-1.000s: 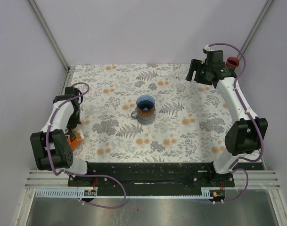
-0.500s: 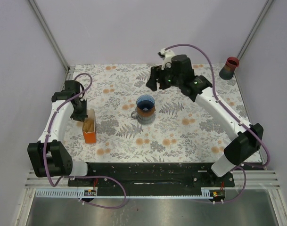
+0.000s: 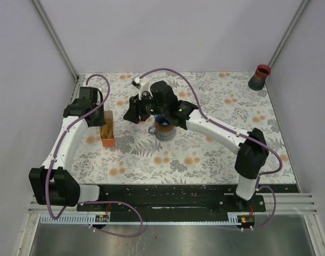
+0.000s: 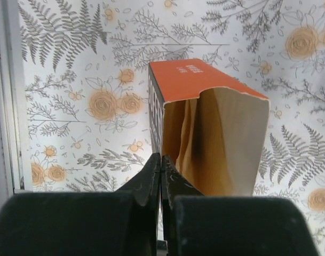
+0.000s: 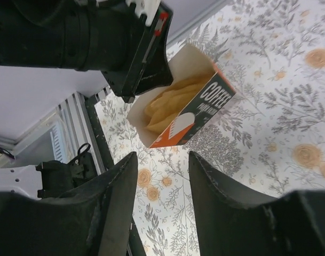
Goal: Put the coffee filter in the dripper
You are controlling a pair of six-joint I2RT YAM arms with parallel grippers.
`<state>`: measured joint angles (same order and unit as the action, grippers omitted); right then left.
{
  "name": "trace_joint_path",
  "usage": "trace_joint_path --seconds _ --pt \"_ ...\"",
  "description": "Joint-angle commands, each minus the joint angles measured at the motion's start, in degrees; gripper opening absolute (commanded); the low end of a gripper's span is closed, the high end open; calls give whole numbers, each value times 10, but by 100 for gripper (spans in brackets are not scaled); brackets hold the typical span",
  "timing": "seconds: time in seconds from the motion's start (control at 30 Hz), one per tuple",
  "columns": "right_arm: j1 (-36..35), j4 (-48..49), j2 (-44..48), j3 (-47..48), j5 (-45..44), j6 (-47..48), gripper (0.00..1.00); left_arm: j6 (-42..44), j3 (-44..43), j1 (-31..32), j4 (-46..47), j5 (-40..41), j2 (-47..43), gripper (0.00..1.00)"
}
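An orange coffee filter box stands on the floral mat left of centre, its open top showing brown paper filters. My left gripper is shut on the box's left wall. My right gripper is open and empty, just right of the box and above the mat. In the right wrist view the box and the filters lie beyond my open fingers. The blue dripper on its grey base sits at the mat's centre, partly hidden by my right arm.
A dark cup with a red rim stands at the back right corner. A metal rail runs along the mat's left edge. My right arm stretches across the centre of the mat above the dripper.
My right arm has swung from the back right corner across to the left, ending over the dripper near the box. My left gripper has brought the box toward the back and toward the centre.
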<state>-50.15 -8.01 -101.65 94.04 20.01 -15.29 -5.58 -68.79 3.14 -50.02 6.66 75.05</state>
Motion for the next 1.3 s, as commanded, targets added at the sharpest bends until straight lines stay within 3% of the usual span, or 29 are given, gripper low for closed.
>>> trace_joint_path --seconds 0.0,0.23,0.43,0.9,1.03,1.27 --pt "-37 27 -49 61 -33 -7 49 -35 -29 20 54 48 -5 0" --pt "-60 33 -104 111 -44 -61 39 -58 -34 38 65 59 9 0" --pt "-65 -24 -158 160 -78 -87 33 -77 -52 38 68 44 15 0" --pt "-73 -107 -239 238 -195 -44 35 -88 -51 39 69 18 7 0" --pt "-74 -135 -250 252 -233 -41 43 -91 -48 39 69 8 9 0" --pt "-74 -166 -290 293 -218 -40 48 -100 -50 39 69 -24 8 0"
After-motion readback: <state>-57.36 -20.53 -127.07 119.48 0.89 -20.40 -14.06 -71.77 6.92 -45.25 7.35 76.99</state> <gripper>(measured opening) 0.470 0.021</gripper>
